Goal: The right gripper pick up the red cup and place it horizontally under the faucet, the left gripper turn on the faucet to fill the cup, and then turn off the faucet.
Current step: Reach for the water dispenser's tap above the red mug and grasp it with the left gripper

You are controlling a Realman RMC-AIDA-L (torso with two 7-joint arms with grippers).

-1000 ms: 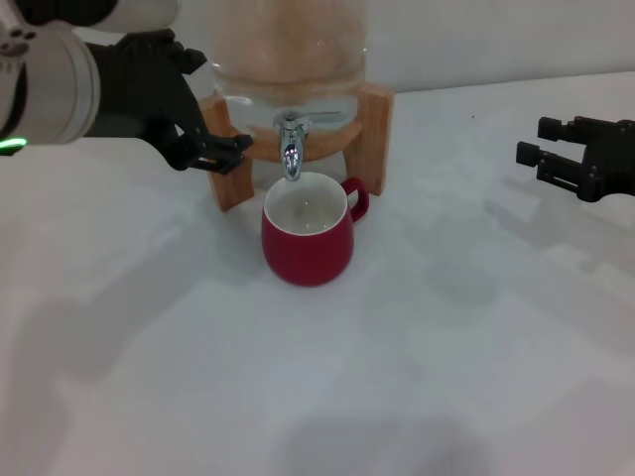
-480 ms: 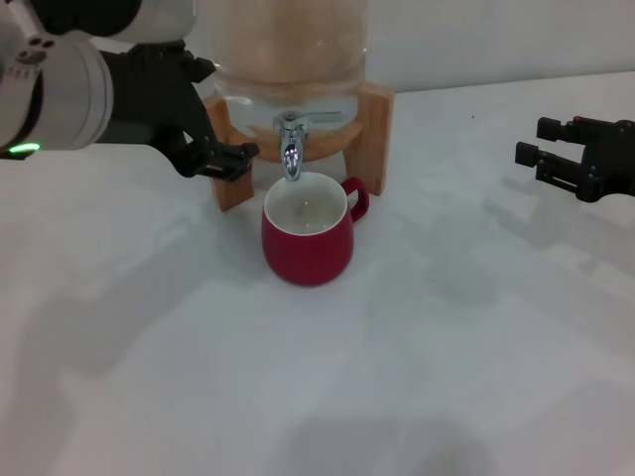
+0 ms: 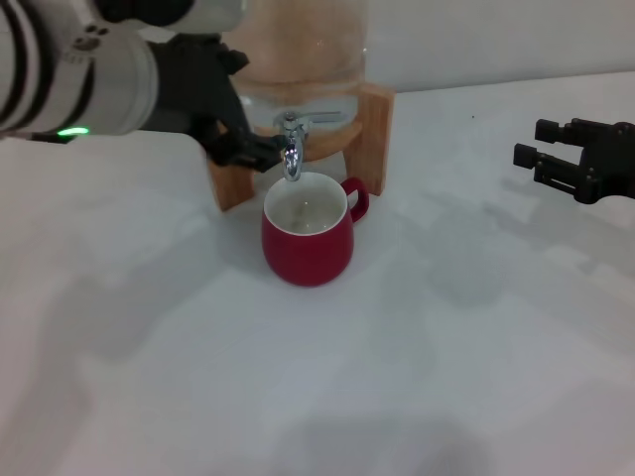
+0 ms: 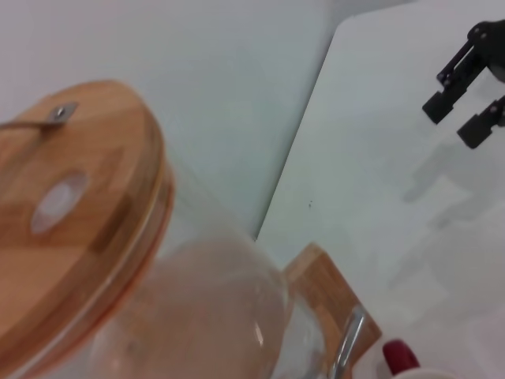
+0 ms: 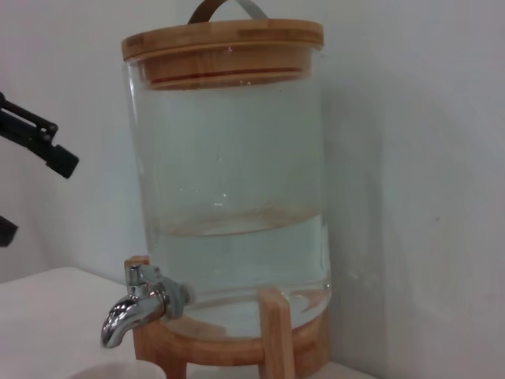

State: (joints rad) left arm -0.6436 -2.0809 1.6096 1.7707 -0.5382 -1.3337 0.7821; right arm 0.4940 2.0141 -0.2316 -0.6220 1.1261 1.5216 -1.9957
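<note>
No readable text, label, brand, number or sign is showing in any view; the clear glass dispenser jar (image 5: 229, 174) filling the middle of the right wrist frame, with its round wooden lid (image 5: 222, 39), is carrying no lettering.

left claw (image 3: 260, 149) | moved right | now beside faucet (image 3: 291, 149)

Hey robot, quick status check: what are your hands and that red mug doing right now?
Left hand at the faucet. Right hand open, idle, off to the side. Red mug upright under the spout. Nothing blocking.
</note>
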